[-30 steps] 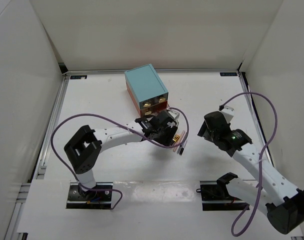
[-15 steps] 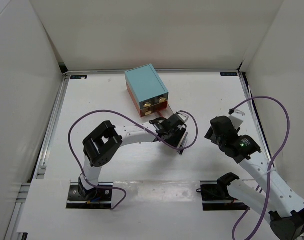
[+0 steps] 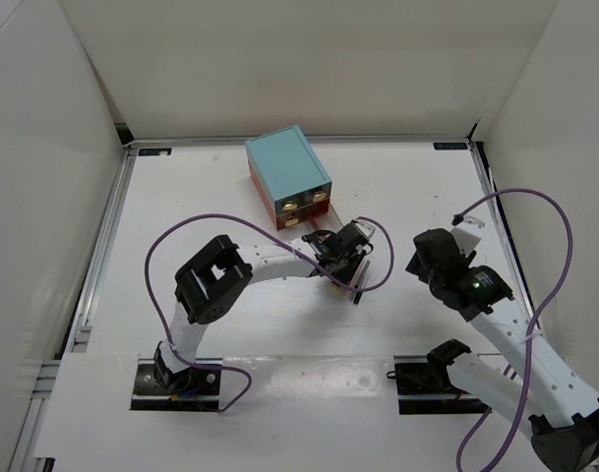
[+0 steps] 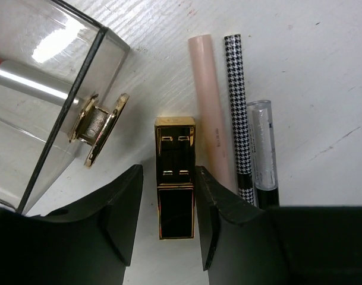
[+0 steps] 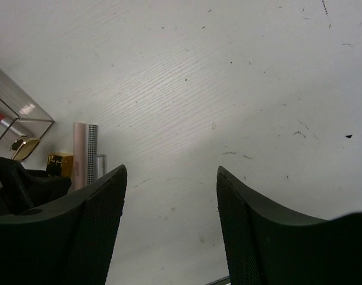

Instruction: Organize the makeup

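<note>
Starting at the clear drawer (image 4: 32, 107) with its gold handle (image 4: 97, 127), the risk is a nudge. The left fingers (image 4: 118, 219) stand narrow astride the gold lipstick tube (image 4: 176, 178), which lies flat on the table (image 4: 323, 71) just beside that handle. One finger touches the tube and a sliver of table shows at the other, so the grip is not yet firm. An uneven squeeze could skid or twist the smooth tube. Just beside it lie the pink tube (image 4: 207, 101), the houndstooth stick (image 4: 236, 107) and the clear-capped stick (image 4: 264, 148), and the near finger could roll them. Well apart, the right fingers (image 5: 91, 225) hang wide and empty over bare table.
</note>
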Action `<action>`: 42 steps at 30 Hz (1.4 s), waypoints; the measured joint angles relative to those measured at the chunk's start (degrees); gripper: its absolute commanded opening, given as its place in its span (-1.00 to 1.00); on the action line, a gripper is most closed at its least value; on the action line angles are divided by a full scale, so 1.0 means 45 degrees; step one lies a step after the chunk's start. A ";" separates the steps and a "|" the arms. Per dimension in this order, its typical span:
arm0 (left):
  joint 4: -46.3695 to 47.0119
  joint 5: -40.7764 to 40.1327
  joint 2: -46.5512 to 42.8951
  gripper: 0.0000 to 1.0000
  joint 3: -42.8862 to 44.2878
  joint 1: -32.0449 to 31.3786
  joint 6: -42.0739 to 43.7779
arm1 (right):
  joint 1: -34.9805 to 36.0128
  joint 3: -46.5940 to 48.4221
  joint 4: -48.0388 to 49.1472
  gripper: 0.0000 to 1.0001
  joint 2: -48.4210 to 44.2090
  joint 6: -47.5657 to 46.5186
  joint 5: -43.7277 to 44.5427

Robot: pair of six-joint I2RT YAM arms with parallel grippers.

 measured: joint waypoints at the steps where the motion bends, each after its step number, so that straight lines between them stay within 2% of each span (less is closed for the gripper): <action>1: -0.0049 -0.0015 0.0053 0.03 0.0000 0.0000 -0.0010 | 0.0000 0.0000 0.0000 0.31 0.0000 -0.0034 0.0019; 8: -0.0204 -0.0121 0.0165 -0.16 0.0058 0.0000 -0.0180 | -0.0015 0.0000 0.0010 0.30 0.0005 -0.0136 0.0238; 11: -0.0335 -0.0165 0.0165 -0.33 0.0131 -0.0005 -0.0243 | -0.0015 0.0000 0.0049 0.31 0.0034 -0.0253 0.0248; 17: -0.0597 -0.0282 -0.0330 -0.32 0.0160 -0.0170 -0.0214 | -0.0015 0.0000 0.0102 0.32 0.0151 -0.0413 0.0253; 26: 0.0214 -0.0991 -0.3497 -0.26 0.0068 -0.0311 -0.0379 | -0.0044 -0.0005 0.0758 0.32 0.0452 -0.0627 0.0228; 33: 0.1112 -0.2001 -0.2584 -0.31 0.0879 0.1161 -0.1977 | -0.0044 -0.0005 0.1093 0.33 0.1195 -0.0646 0.0005; 37: 0.1345 -0.2511 -0.1734 -0.18 0.0772 0.1928 -0.2934 | -0.0044 -0.0005 0.1185 0.34 0.1418 -0.0627 -0.0121; 38: 0.1428 -0.2613 -0.1603 -0.09 0.0656 0.2040 -0.3147 | -0.0044 -0.0005 0.1219 0.34 0.1486 -0.0607 -0.0151; 39: 0.1443 -0.2705 -0.1525 0.10 0.0563 0.2103 -0.3381 | -0.0044 -0.0005 0.1268 0.34 0.1564 -0.0597 -0.0165; 42: 0.1491 -0.2914 -0.1423 0.38 0.0505 0.2132 -0.3847 | -0.0044 -0.0005 0.1409 0.34 0.1894 -0.0500 -0.0311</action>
